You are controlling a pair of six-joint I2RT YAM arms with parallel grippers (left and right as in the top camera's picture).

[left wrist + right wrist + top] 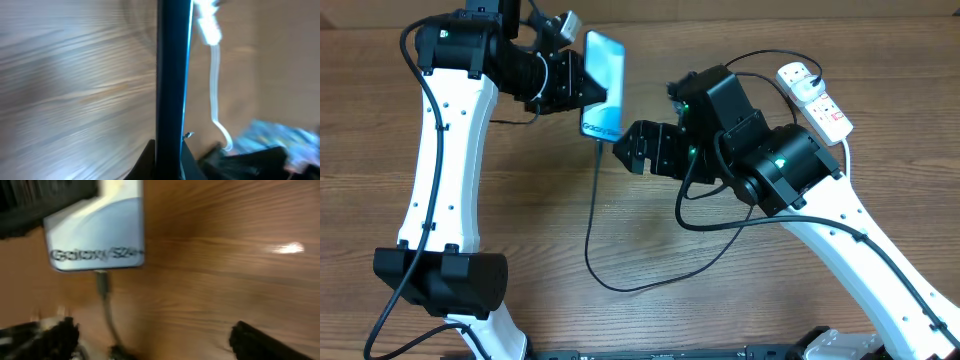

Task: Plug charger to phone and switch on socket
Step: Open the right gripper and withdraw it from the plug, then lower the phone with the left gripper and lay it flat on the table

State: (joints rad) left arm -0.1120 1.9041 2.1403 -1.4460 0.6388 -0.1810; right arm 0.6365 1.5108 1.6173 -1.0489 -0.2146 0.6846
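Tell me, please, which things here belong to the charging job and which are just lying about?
For the job: phone, charger cable, power strip with its white cord.
Lying about: only a blurred blue shape in the left wrist view; I cannot tell what.

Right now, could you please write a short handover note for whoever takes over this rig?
Left gripper: shut on the phone, holding it up.
Right gripper: open, just below the phone, beside the charger.
Done: the charger tip looks seated in the phone's bottom edge.
Left: switch on the socket, beyond the right arm; its switch state is unreadable.
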